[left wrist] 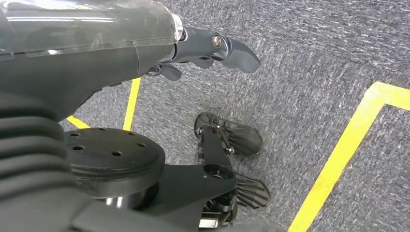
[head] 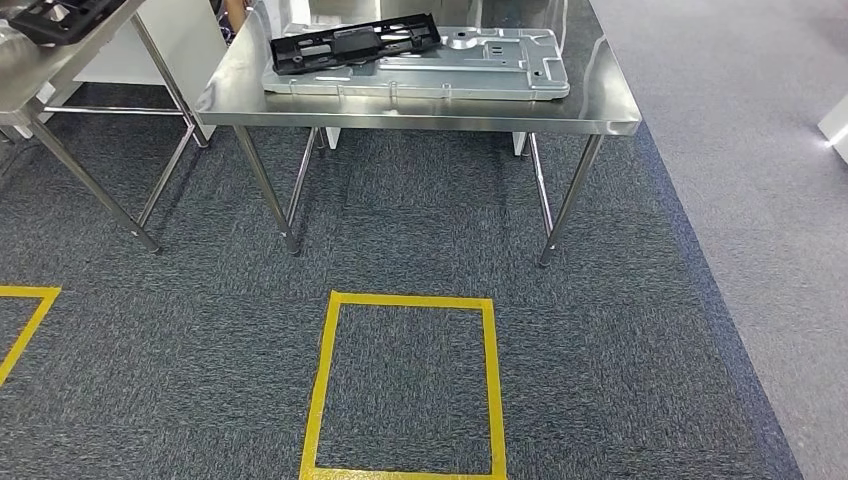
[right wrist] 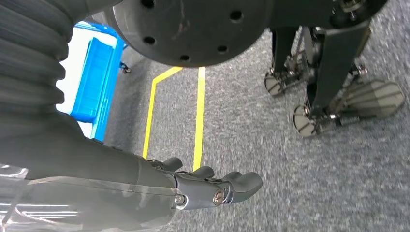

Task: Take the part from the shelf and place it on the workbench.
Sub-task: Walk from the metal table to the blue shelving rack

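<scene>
Item: black ribbed plastic part [head: 355, 42], lying on a pale grey cast-metal plate [head: 470, 70], near side of the polished steel surface [head: 600, 105]. Your left hand [left wrist: 212, 48] and right hand [right wrist: 212, 186] hang over the carpet, fingers loosely apart, holding nothing. Risk: smooth steel lets the part slide if nudged.

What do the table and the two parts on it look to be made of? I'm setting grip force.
Table: likely stainless steel, brushed and reflective. Black part: probably moulded plastic, matt, with ribs and cutouts. Grey plate beneath it: seemingly cast or stamped metal, dull silver.
</scene>
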